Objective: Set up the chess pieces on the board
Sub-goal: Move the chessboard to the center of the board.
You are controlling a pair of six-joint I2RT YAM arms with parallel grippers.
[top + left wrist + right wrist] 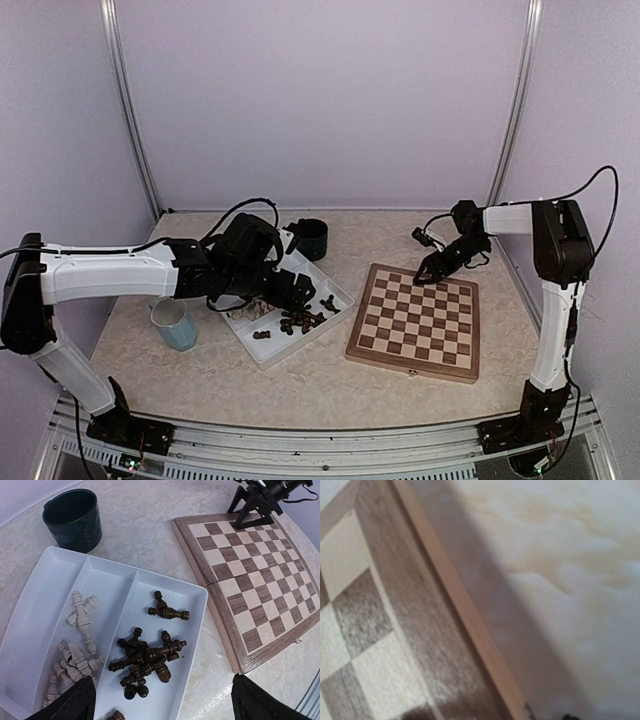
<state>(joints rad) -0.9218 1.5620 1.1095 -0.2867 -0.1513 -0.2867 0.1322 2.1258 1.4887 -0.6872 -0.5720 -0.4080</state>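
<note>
Enclosing lilac walls (320, 100), marbled cream tabletop (300, 385) beneath the board (415, 322)

We see soft, even light throughout. Our left wrist view bows the board (250, 580) at its edges; the right wrist view is blurred, with a broad shadow across the bench (580, 555).

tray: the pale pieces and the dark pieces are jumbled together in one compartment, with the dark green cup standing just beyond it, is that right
Not quite. The left wrist view shows the white tray split by two dividers. The pale pieces lie in one compartment and the dark pieces in another, not jumbled together. The dark green cup does stand just beyond it.
</note>
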